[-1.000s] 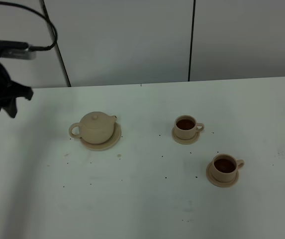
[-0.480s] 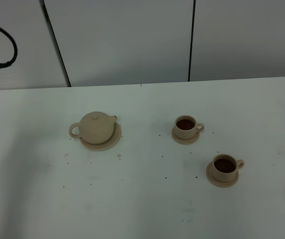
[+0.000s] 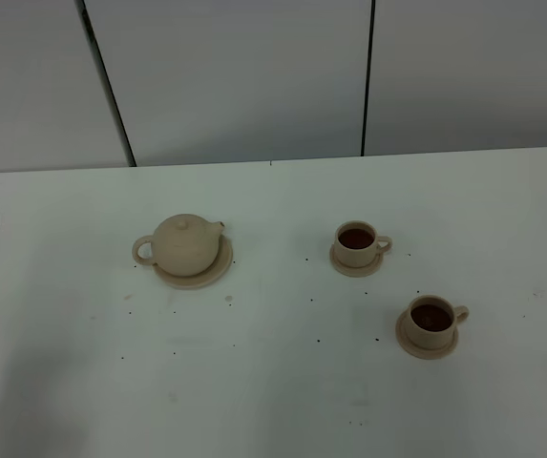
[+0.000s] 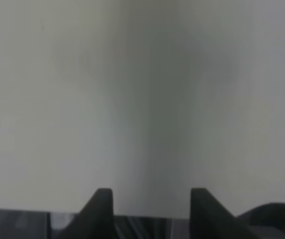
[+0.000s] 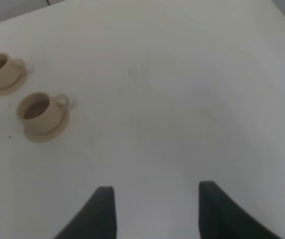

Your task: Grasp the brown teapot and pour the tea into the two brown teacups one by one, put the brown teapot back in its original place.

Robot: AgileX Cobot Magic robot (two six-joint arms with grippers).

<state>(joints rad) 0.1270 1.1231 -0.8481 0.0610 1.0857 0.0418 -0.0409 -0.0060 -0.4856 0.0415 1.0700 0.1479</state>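
Lighting even, soft, slightly dim w/ cool grey-green cast. White table (image 3: 283, 382) shows no glare; only faint shadow patch at its near-left corner. Exterior high view fairly sharp, teapot (image 3: 185, 244) edges crisp. Left wrist view blurry, one vague dark vertical band. Right wrist view soft, cups (image 5: 38, 113) slightly fuzzy.

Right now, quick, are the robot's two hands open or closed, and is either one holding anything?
Left gripper: open, holding nothing.
Right gripper: open, holding nothing.

white table (image 3: 273, 382), grey wall panels (image 3: 235, 76)
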